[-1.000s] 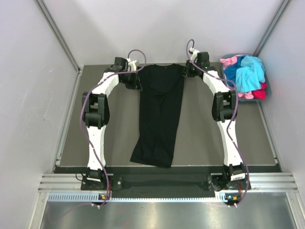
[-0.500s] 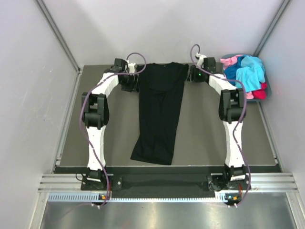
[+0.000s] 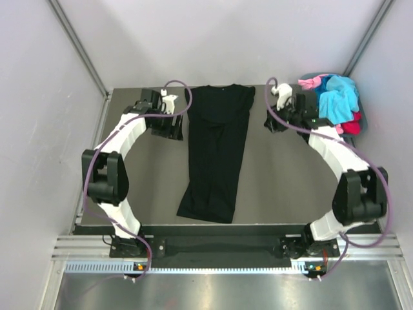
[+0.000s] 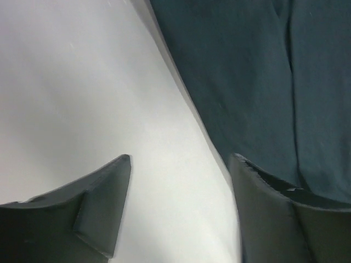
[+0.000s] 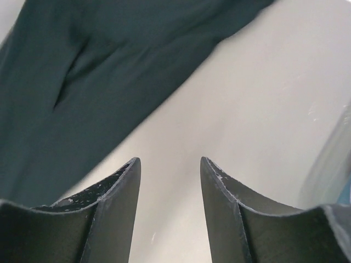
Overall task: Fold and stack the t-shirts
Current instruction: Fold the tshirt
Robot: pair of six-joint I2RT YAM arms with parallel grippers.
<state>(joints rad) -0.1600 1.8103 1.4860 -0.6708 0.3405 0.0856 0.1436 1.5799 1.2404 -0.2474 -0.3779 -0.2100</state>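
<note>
While left hand [image 4: 181, 159], right hand [image 5: 169, 160] gape empty, black t-shirt [image 3: 216, 148] lies on grey table [image 3: 284, 174], white walls [image 3: 213, 39].

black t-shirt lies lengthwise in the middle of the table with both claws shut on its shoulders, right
Not shut: the left claw and right claw are open and hold nothing, as both wrist views show. The black t-shirt does lie lengthwise in the middle of the table.

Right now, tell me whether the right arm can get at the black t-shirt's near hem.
Probably yes. The right gripper hangs open and empty beside the black t-shirt, only bare table lies between it and the hem, and the left gripper is across the shirt.
</note>
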